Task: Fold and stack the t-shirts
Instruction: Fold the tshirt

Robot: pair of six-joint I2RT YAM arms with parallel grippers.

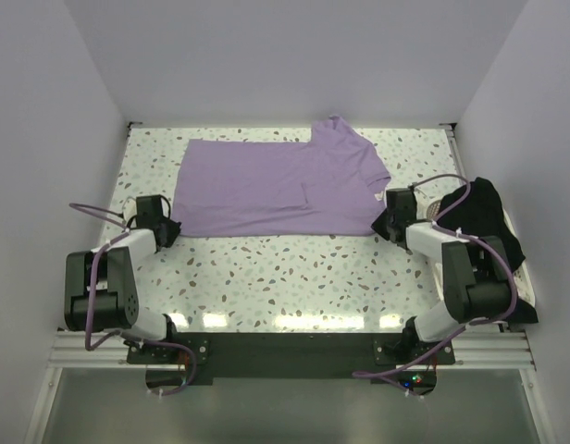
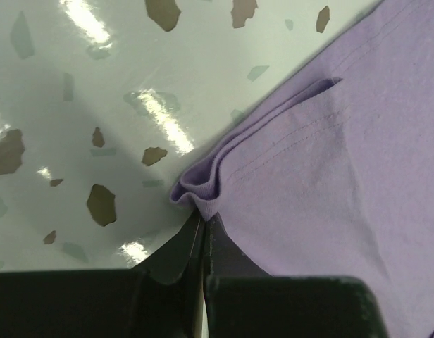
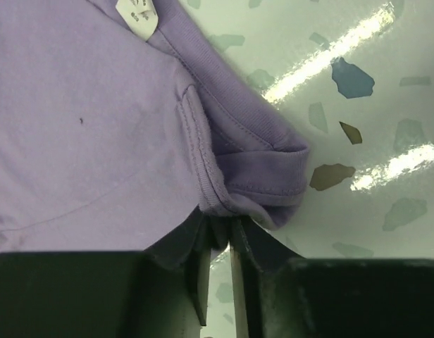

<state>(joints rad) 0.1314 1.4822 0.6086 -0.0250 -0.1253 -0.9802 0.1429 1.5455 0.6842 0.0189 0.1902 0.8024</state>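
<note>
A purple t-shirt (image 1: 271,185) lies folded lengthwise across the far half of the table, one sleeve sticking out at the back. My left gripper (image 1: 170,228) is shut on the shirt's near-left corner (image 2: 199,190), low on the table. My right gripper (image 1: 385,225) is shut on the near-right corner at the collar (image 3: 252,190), where a white label (image 3: 138,15) shows. A black t-shirt (image 1: 484,217) lies crumpled at the right edge of the table, beside my right arm.
The terrazzo table (image 1: 294,277) is enclosed by white walls at the left, back and right. A raised rail (image 1: 294,321) runs along the near edge by the arm bases.
</note>
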